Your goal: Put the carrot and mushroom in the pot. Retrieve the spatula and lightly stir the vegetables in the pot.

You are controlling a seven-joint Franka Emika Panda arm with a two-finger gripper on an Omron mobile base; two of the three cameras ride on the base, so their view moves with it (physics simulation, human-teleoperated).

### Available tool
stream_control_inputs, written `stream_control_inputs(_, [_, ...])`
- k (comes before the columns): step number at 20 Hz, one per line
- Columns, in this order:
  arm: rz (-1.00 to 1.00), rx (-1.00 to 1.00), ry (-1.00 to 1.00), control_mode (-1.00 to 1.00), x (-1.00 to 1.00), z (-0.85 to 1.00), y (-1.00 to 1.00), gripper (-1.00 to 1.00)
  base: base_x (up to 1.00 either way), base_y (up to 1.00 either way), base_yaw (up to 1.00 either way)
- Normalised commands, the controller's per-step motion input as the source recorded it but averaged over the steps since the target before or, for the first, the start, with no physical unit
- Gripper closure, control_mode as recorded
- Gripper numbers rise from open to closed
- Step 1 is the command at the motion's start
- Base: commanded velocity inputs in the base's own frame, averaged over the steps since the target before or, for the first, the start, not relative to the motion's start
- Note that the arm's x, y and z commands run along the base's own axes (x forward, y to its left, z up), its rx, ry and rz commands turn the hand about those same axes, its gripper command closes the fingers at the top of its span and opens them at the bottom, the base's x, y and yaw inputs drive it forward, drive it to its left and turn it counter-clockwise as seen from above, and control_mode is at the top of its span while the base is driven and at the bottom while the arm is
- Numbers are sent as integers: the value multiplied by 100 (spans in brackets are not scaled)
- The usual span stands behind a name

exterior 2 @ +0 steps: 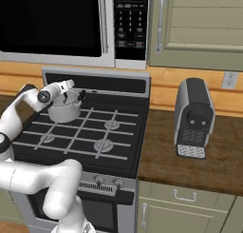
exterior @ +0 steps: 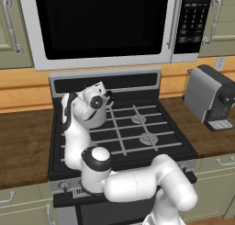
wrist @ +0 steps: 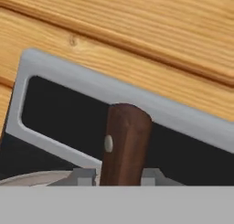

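Pincer (wrist: 119, 178) clenched on brown wooden spatula handle (wrist: 124, 143), handle rising between finger tips at bottom centre of hand view. Pot (exterior 2: 64, 108) sits on rear burner of stove (exterior 2: 118, 146), left of centre in right base view, hand directly over it. Pot rim (wrist: 32, 178) at lower left of hand view. Contents hidden; carrot and mushroom unconfirmed. Judged step: stirring. To do well: keep grip firm, blade low inside pot, sweep small slow circles, stay off wall so pot neither slides nor tips.
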Motion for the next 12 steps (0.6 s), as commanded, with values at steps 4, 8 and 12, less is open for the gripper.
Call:
stream_control_inputs(4, [0,1,-1,-100,7,-7,19,100,0,0,0])
stream_control_inputs(8, [-1,20,20,-100,-13,21,33,100,0,0,0])
stream_control_inputs(12, [-1,39,42,-100,0,19,39,100,0,0,0])
